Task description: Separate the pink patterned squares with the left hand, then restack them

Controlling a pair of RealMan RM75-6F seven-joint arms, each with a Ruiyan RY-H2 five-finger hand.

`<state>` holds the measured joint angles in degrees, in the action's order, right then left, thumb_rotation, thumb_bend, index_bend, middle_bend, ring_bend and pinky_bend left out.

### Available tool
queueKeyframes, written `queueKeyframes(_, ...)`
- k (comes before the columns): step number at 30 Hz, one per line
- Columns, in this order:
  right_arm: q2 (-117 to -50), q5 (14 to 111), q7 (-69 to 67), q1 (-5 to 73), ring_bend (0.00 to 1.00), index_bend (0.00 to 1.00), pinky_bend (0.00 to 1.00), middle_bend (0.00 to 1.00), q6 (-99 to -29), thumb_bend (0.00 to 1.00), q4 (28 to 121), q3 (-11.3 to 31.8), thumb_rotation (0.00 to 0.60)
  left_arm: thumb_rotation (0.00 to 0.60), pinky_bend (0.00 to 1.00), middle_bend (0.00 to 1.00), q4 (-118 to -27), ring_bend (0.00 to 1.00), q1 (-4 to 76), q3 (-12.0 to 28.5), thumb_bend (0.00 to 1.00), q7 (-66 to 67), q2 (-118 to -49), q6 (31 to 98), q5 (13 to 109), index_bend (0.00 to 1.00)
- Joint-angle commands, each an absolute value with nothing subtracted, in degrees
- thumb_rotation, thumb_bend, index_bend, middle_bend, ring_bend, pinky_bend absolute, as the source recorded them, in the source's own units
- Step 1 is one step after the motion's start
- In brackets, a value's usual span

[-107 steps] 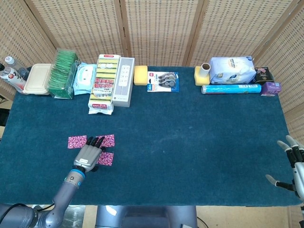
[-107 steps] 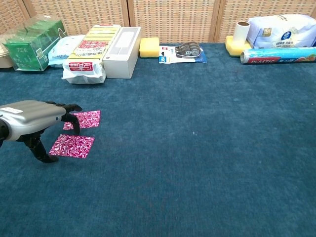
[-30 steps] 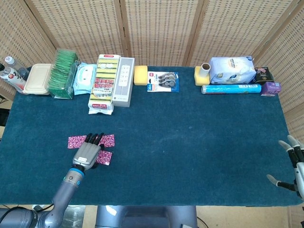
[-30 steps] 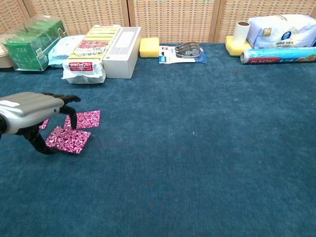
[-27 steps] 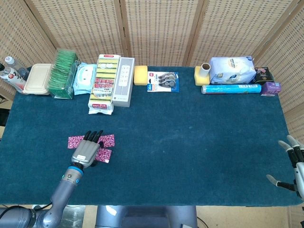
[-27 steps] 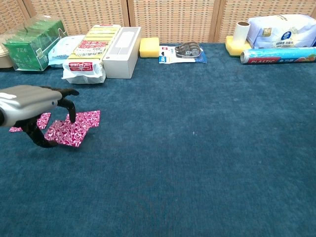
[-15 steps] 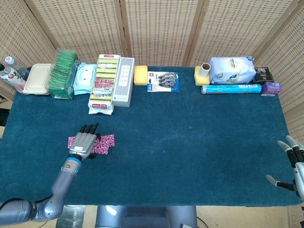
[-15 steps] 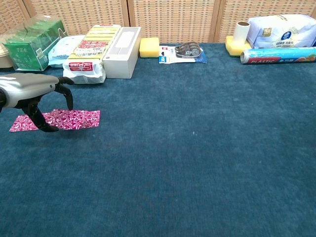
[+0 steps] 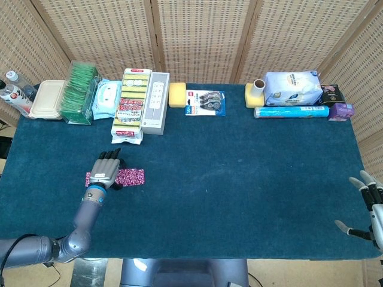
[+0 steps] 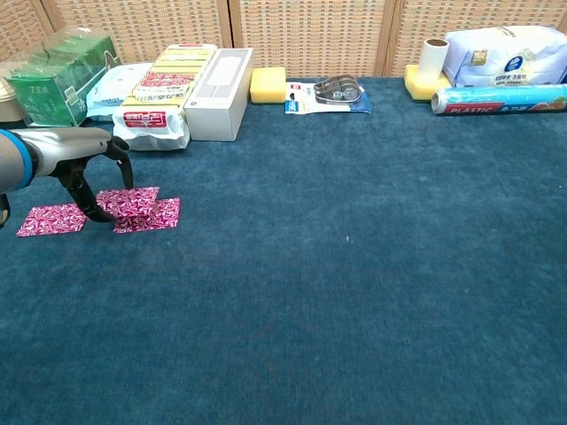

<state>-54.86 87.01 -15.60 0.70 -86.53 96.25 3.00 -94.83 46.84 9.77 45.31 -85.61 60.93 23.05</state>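
Chest view: the dark teal carpeted table [image 10: 354, 292] is shown, with three pink patterned paper squares [image 10: 133, 205] near its left edge — two overlapping, one [image 10: 51, 219] just to their left. The silver left hand [image 10: 89, 168] is set over them, fingers curled down, holding the upper overlapped square. The right hand [image 9: 370, 209], seen at the head view's lower right corner, is held with fingers spread, holding nothing.

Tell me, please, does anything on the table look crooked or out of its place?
Only the pink patterned squares stand out. They are not a neat stack: in the chest view, the left hand holds one askew just above another, and a third sits to the left. The packages along the back edge look orderly.
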Motion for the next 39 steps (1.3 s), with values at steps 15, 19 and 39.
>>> queueKeyframes(15,-54.76,86.63,-16.27,0.58,0.01,0.13,0.01,0.02,-86.86,0.0,95.84,3.24,0.6,0.6,0.02,0.0,-92.88,0.0,50.82,9.25,0.23,49.07,-89.33,62.96,18.25,0.38)
queueKeyframes(19,-54.67,86.79,-16.71,0.53,0.01,0.13,0.01,0.02,-86.96,0.0,95.7,3.21,0.6,0.6,0.02,0.0,-92.54,0.0,51.22,9.17,0.23,49.35,-89.71,63.23,17.88,0.38)
queueKeyframes(39,-54.37,86.82,-18.01,0.35,0.01,0.13,0.01,0.02,-87.28,0.0,95.17,3.27,0.6,0.6,0.02,0.0,-92.22,0.0,52.42,9.09,0.22,51.65,-91.33,65.62,13.97,0.38)
